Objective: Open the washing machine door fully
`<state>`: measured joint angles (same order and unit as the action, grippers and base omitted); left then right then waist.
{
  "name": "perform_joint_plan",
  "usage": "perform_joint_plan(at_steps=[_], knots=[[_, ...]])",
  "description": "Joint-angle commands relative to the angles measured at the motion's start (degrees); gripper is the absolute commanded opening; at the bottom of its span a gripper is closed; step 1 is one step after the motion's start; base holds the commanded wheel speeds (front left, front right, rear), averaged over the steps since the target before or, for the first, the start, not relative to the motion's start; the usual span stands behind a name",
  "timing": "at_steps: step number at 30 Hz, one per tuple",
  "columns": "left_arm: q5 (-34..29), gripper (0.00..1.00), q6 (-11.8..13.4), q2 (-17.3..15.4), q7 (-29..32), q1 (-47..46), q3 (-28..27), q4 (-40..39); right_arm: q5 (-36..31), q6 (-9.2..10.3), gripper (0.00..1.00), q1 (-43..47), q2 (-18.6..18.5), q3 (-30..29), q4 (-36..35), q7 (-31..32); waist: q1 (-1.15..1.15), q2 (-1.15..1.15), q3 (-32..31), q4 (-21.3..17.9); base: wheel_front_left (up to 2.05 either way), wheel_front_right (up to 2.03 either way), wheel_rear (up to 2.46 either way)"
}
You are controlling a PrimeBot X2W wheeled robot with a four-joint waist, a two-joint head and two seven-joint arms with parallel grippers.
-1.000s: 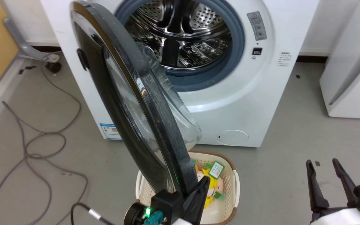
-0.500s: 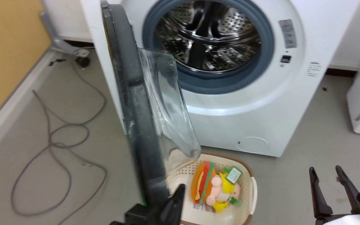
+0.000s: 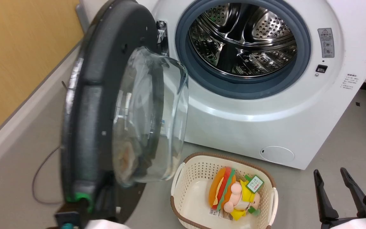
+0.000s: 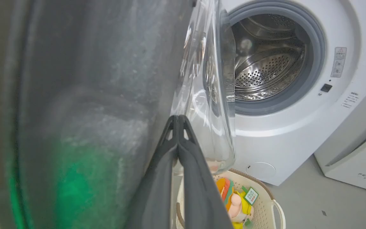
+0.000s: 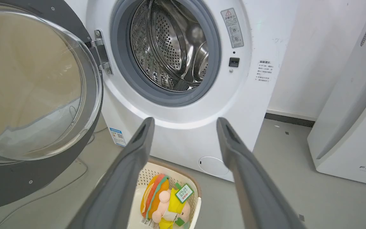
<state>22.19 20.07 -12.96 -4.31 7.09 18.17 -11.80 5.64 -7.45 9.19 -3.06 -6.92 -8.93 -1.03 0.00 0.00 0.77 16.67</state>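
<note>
Fingers [image 4: 165, 157] of left gripper [image 4: 178, 118] pressed together, nothing between, alongside inner face of washing machine door [image 4: 91, 95]; right gripper [image 5: 185, 120] fingers spread wide, empty, near right.

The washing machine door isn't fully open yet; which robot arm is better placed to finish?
Left. The left gripper, shut, lies alongside the inner face of the washing machine door; the right gripper hangs open, well apart.

Basket [image 3: 199, 168] before washing machine [image 3: 249, 127], door [image 3: 87, 105] left
</note>
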Motion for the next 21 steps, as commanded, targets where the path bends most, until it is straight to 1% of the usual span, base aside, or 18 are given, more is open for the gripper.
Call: perform_joint_plan(at_steps=[1,3,4,7,14,21], knots=[[0.7,0.0,0.4,-0.7,-1.1,-0.4,-1.8,0.7,0.4,-0.03,1.0,0.9,0.2,0.1,-0.3,0.3,0.0,0.0,0.1,0.1,0.0,0.0,0.0],[2.3,0.0,0.5,-1.4,-2.4,-0.8,-4.9,2.2,0.4,-0.03,1.0,0.8,0.2,0.4,-0.3,0.4,0.0,0.0,0.2,-0.2,0.0,0.0,0.0],[2.3,0.0,0.5,-1.4,-2.4,-0.8,-4.9,2.2,0.4,-0.03,1.0,0.8,0.2,0.4,-0.3,0.4,0.0,0.0,0.2,-0.2,0.0,0.0,0.0],[4.4,0.0,-0.1,-3.0,-4.5,-1.6,-9.1,4.8,0.3,-0.03,1.0,0.8,0.2,0.4,-0.3,0.4,0.0,0.0,0.4,-0.5,0.0,0.0,0.0],[7.7,0.0,-2.6,-7.2,-8.1,-6.0,-16.9,12.9,0.4,-0.03,1.0,0.4,0.2,0.7,-0.2,0.8,0.0,0.0,1.3,-1.8,0.0,0.0,0.0],[9.2,0.0,-4.6,-9.4,-10.1,-11.2,-22.2,22.3,0.7,-0.03,1.0,-0.3,0.2,0.7,0.2,0.7,0.0,0.0,2.0,-3.0,0.0,0.0,0.0]])
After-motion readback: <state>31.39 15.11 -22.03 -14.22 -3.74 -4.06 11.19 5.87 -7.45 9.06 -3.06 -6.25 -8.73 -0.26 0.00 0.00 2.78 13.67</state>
